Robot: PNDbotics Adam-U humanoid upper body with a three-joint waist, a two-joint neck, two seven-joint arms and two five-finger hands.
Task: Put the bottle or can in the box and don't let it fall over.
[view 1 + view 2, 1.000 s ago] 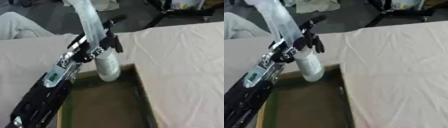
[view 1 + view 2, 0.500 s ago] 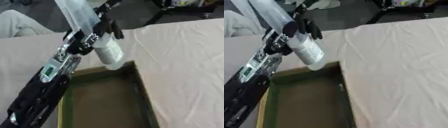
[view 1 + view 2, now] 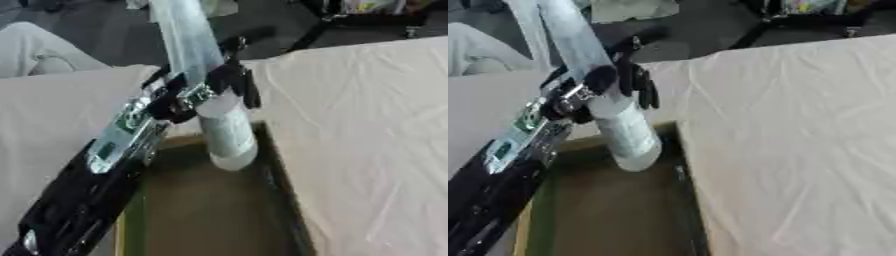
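My left hand (image 3: 214,85) is shut on a pale translucent bottle (image 3: 226,131), fingers curled round its middle. The bottle hangs nearly upright, its base tipped slightly to the right, above the far end of an open box (image 3: 282,170) with a dark olive floor and dark walls. The bottle's base is near the box's far right corner, and I cannot tell whether it touches the floor. My left arm runs up from the lower left and hides the far part of the box's left wall. The right hand shows in neither view.
A wrinkled cream cloth (image 3: 798,130) covers the table to the right of the box and behind it. A pale translucent strip (image 3: 184,35) rises from my hand toward the top edge. Dark floor and black stands lie beyond the table's far edge.
The hand moved the bottle only slightly in the last half second, and it now hangs over the box's far end. The camera view has barely shifted.
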